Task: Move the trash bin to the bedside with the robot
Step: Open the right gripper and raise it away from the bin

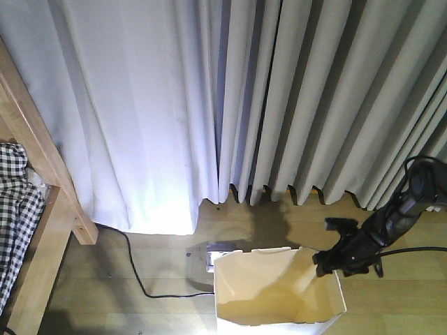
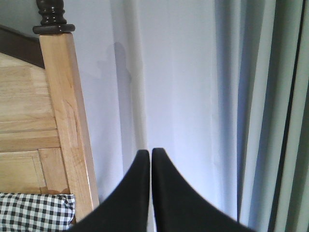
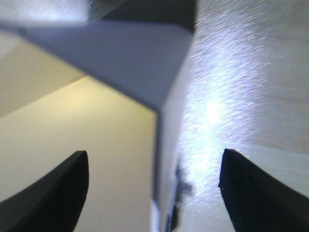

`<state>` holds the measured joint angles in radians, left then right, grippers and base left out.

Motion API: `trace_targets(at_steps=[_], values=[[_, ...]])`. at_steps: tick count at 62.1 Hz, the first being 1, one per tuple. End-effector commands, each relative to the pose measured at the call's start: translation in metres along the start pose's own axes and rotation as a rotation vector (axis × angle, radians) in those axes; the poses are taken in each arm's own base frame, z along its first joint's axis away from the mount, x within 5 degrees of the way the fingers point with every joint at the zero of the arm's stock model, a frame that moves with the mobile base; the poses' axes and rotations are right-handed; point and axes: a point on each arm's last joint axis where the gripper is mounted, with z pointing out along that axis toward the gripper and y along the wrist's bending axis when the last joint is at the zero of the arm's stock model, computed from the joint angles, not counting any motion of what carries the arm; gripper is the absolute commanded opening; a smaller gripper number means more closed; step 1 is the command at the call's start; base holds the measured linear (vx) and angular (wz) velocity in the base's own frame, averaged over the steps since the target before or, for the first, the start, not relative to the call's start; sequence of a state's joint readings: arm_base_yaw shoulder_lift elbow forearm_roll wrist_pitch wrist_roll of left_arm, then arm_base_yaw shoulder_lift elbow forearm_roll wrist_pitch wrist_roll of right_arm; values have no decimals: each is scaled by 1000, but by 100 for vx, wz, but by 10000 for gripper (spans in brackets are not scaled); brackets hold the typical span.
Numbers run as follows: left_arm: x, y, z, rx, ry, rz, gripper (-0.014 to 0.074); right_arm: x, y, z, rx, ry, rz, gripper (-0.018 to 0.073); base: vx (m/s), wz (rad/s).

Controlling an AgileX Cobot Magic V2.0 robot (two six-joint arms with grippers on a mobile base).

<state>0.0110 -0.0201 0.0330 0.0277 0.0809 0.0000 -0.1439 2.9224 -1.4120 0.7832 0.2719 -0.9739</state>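
The white trash bin (image 1: 279, 293) with its cream inside stands on the wooden floor at the bottom middle of the front view. My right gripper (image 1: 334, 259) is at its right rim. In the right wrist view the right gripper (image 3: 154, 183) is open, its jaws wide apart with the bin's thin wall (image 3: 161, 159) between them, one jaw inside and one outside. The bed's wooden frame (image 1: 42, 174) and checked bedding (image 1: 14, 209) are at the left edge. My left gripper (image 2: 147, 155) is shut and empty, held up beside the wooden bedpost (image 2: 63, 121).
White and grey curtains (image 1: 244, 98) hang along the back. A black cable (image 1: 140, 279) runs over the floor from the curtain to a socket plate (image 1: 209, 259) just behind the bin. The right arm's cable (image 1: 419, 249) trails off to the right.
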Motion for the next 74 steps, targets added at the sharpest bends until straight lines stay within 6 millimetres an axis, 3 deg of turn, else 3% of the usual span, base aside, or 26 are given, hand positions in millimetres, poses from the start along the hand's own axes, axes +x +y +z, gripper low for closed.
trace_targets(at_steps=[1, 8, 18, 41, 51, 65, 74], values=[[-3, 0, 0, 7, -68, -23, -6, -17, -1, -46, 135, -131, -9, 512, 0, 0], [-3, 0, 0, 7, -68, -23, -6, -7, 3, -76, 226, -169, -54, 510, 0, 0], [-3, 0, 0, 7, -68, -23, -6, 8, 18, -126, 191, -167, -105, 510, 0, 0], [-3, 0, 0, 7, -68, -23, -6, 37, 59, -289, 232, -496, -129, 510, 0, 0], [-3, 0, 0, 7, -68, -23, -6, 55, 83, -353, 164, -669, -120, 510, 0, 0], [-3, 0, 0, 7, -68, -23, -6, 100, 121, -439, 96, -911, -249, 510, 0, 0], [-3, 0, 0, 7, -68, -23, -6, 138, 139, -473, 94, -1049, -310, 510, 0, 0]])
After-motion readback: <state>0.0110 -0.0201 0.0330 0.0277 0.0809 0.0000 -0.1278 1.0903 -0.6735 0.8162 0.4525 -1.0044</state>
